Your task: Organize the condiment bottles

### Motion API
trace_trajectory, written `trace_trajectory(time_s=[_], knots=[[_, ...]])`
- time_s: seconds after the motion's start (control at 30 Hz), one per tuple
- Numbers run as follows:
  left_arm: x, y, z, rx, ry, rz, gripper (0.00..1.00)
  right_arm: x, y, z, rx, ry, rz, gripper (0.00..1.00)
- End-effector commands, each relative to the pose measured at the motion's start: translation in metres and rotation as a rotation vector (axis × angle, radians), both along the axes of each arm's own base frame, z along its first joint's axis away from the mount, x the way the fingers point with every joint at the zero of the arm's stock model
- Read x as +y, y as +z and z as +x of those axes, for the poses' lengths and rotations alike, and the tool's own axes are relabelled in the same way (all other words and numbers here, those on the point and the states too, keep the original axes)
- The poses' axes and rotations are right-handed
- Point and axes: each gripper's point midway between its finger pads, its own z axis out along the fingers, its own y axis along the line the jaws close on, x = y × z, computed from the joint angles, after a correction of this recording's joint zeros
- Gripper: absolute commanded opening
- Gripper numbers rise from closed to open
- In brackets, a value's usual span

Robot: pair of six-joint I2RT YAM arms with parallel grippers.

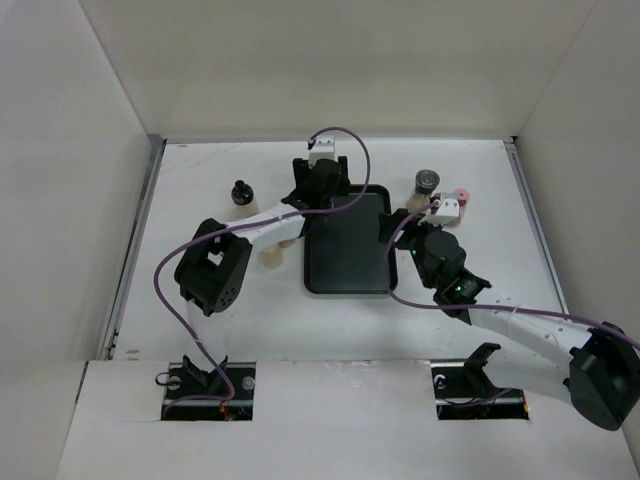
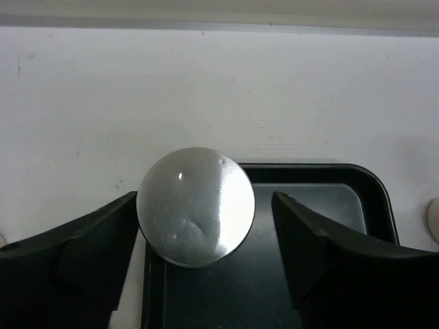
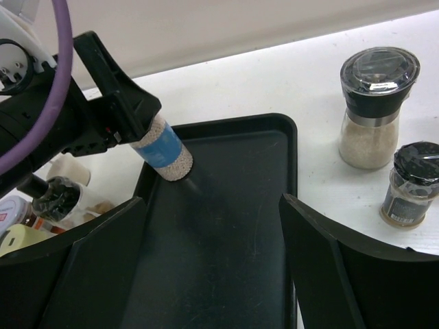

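A jar with a silver cap (image 2: 195, 205), a blue label and beige grains (image 3: 163, 154) stands in the far left corner of the black tray (image 1: 345, 262). My left gripper (image 1: 322, 190) is open around it: the left finger touches the cap and the right finger (image 2: 302, 233) stands apart. My right gripper (image 3: 212, 274) is open and empty over the tray's right side (image 1: 405, 232). A grinder with a black top (image 3: 376, 103) and a small black-capped jar (image 3: 410, 185) stand right of the tray. A pink-capped bottle (image 1: 461, 196) stands beside the grinder (image 1: 427, 183).
Left of the tray are a black-capped bottle (image 1: 241, 192) and a beige one (image 1: 270, 257), partly hidden under my left arm. The right wrist view shows a black cap (image 3: 55, 199) and a yellow cap (image 3: 27, 240) there. White walls enclose the table.
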Motion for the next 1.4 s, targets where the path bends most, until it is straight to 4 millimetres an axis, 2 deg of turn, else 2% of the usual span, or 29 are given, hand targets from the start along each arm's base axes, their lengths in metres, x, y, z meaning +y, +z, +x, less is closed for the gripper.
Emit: trace_trajectory(time_s=[0.0,0.1,0.23,0.3,0.37,0.43,0.53,0.63,0.73,0.97,1.23,1.37], knots=[[0.000,0.055,0.004,-0.151,0.022,-0.098,0.79,-0.001,0.020,0.003,-0.056,-0.014,0.053,0.85],[-0.001,0.075,-0.009,-0.178,0.007,-0.119,0.91,0.000,0.017,0.003,-0.050,-0.011,0.056,0.86],[0.003,0.110,-0.031,-0.225,-0.011,-0.160,0.96,0.001,0.018,0.003,-0.051,-0.010,0.055,0.85],[0.013,0.124,-0.051,-0.239,-0.011,-0.175,0.96,0.001,0.019,0.003,-0.052,-0.010,0.058,0.85],[0.027,0.126,-0.079,-0.234,-0.009,-0.176,0.96,0.000,0.019,0.002,-0.053,-0.010,0.055,0.85],[0.046,0.118,-0.107,-0.213,0.008,-0.154,0.94,-0.001,0.022,0.002,-0.060,-0.010,0.062,0.85],[0.081,0.095,-0.149,-0.165,0.052,-0.128,0.87,0.001,0.019,0.003,-0.050,-0.007,0.056,0.85],[0.111,0.072,-0.169,-0.122,0.094,-0.105,0.82,0.001,0.020,0.004,-0.050,-0.008,0.049,0.85],[0.122,0.049,-0.174,-0.065,0.107,-0.061,0.82,0.002,0.017,0.004,-0.046,-0.005,0.053,0.86],[0.127,-0.008,-0.160,0.051,0.138,0.010,0.80,0.000,0.015,0.004,-0.039,-0.011,0.047,0.86],[0.146,-0.016,-0.162,0.024,0.215,-0.009,0.73,0.003,0.015,0.005,-0.039,-0.005,0.040,0.86],[0.138,-0.028,-0.152,0.060,0.196,-0.009,0.71,0.002,0.015,0.004,-0.041,-0.005,0.046,0.86]])
